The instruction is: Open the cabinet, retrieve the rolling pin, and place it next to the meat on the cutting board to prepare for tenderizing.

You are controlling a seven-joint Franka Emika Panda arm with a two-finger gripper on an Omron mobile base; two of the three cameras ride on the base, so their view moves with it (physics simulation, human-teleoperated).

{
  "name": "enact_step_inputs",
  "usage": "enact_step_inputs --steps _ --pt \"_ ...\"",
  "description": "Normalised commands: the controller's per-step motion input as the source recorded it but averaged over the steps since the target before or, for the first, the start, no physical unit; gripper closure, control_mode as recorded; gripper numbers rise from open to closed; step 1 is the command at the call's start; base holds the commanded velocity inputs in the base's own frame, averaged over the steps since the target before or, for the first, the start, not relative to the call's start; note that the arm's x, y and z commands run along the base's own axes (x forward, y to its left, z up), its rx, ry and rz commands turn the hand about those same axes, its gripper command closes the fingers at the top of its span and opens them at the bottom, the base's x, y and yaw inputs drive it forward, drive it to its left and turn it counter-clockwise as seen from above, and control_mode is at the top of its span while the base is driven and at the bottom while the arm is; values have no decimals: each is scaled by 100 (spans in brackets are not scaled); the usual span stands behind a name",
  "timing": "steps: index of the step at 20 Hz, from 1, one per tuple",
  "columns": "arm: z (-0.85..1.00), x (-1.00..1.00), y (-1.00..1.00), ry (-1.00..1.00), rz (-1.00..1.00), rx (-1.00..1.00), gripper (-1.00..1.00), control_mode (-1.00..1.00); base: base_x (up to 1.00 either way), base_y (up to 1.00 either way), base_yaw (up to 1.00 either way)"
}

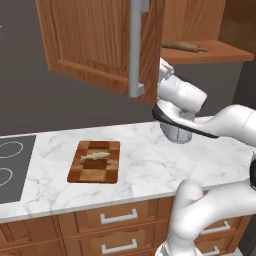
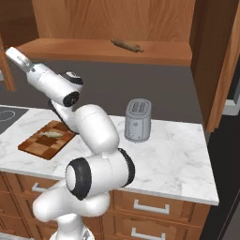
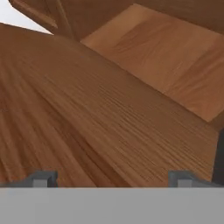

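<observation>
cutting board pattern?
Checkered dark and mid-brown blocks on the rectangular wooden cutting board; clearest in the left base view.

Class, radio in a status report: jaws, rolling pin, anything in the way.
Jaws open, empty, close against cabinet wood. Rolling pin lying on the open shelf, untouched. Meat waiting on cutting board. Swung-out door beside the arm.

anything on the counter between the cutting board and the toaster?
In the right base view, no object sits between the cutting board and the toaster; just bare marble counter, though the robot's own arm hides part of that stretch.
</observation>
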Motion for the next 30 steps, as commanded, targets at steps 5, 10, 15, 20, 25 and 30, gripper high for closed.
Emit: enact_step_inputs --steps 5,10,15,20,25,30 --pt "0 -52 100 -2 29 -17 -100 -100 0 0 0" --pt "0 -13 99 2 24 -12 -100 -100 0 0 0" --pt "0 9 86 9 19 -8 -100 -100 0 0 0" --pt "-9 9 23 5 2 -14 -100 -100 0 0 0" --pt "-4 0 -54 -13 4 -11 -100 -100 0 0 0" --pt "21 0 -94 -16 0 -12 -100 -100 0 0 0"
